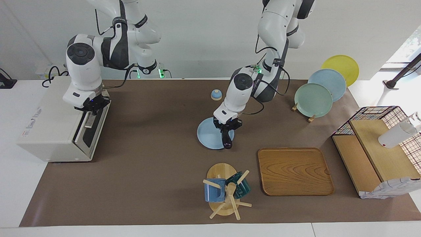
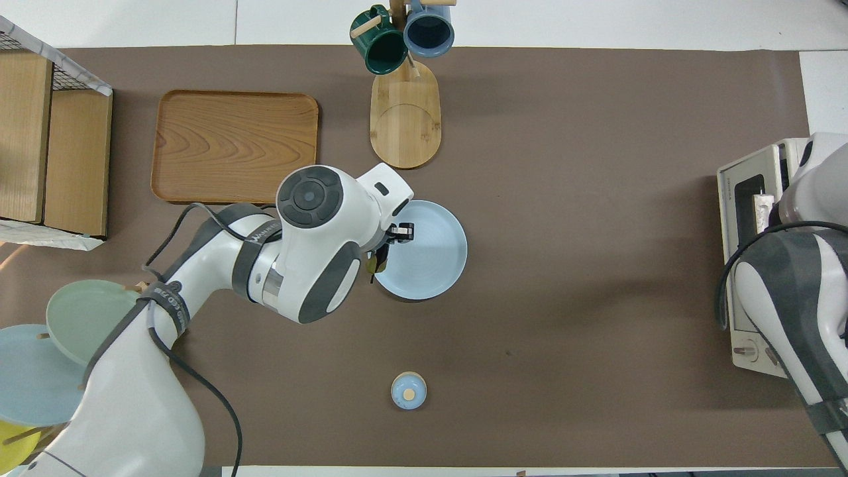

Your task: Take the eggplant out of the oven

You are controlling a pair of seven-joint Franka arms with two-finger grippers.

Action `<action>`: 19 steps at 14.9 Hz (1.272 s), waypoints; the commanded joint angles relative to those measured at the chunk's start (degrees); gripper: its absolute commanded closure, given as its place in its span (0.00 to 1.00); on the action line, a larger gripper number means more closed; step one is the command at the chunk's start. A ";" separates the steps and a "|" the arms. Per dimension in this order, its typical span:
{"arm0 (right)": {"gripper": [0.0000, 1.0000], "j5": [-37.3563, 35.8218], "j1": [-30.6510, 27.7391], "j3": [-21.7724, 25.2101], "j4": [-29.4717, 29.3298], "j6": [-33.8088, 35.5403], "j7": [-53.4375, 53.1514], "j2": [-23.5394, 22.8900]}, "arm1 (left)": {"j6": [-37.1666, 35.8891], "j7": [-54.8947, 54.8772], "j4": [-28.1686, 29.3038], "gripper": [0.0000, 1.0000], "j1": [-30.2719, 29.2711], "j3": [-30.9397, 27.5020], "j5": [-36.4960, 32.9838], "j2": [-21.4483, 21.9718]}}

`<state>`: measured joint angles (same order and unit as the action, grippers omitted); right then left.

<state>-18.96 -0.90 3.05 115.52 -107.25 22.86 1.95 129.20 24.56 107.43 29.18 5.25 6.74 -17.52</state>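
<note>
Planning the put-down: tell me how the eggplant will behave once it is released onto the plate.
The eggplant hangs upright from the left gripper without bending, so it is probably stiff. Its skin looks glossy, so it may be slippery. Being slim and rounded, it would likely topple and roll on the plate if released on end.

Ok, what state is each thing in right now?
Slim dark purple eggplant: hanging upright from the partly open left gripper, over the light blue plate.
Cream-white toaster oven: door up.
Right gripper: shut, at the oven's door top.
Two mugs: hung on the wooden rack.
</note>
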 commanded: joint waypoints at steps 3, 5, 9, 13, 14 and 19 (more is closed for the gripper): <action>1.00 2.87 -1.48 -0.59 0.68 5.45 4.83 3.31 | -10.36 -1.17 -9.59 1.00 -9.21 0.11 0.55 0.21; 0.90 5.50 -1.30 -1.11 -1.69 9.32 3.95 5.60 | -10.37 -5.99 -10.39 1.00 -13.78 0.11 0.46 -0.50; 0.00 12.72 -1.30 -1.20 -7.74 11.10 -1.12 5.96 | -10.63 -17.15 -13.72 1.00 -23.80 0.02 -0.24 -3.47; 0.00 16.15 -1.21 -2.70 -13.64 14.43 -10.45 3.24 | -10.90 -19.55 -23.81 1.00 -26.89 -0.07 -4.97 -13.74; 0.00 16.41 -1.21 -2.87 -14.78 14.79 -10.64 2.89 | -10.81 -19.55 -27.15 1.00 -27.33 -0.07 -4.98 -16.56; 0.00 17.73 -1.13 -4.37 -15.85 16.29 -11.17 2.00 | -5.47 -19.55 -26.15 1.00 -26.64 -0.07 -6.21 -18.96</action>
<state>-2.63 -1.70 -0.37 101.67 -92.36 12.85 5.19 121.47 5.15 81.14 1.97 5.05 2.37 -35.87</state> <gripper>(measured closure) 0.000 0.714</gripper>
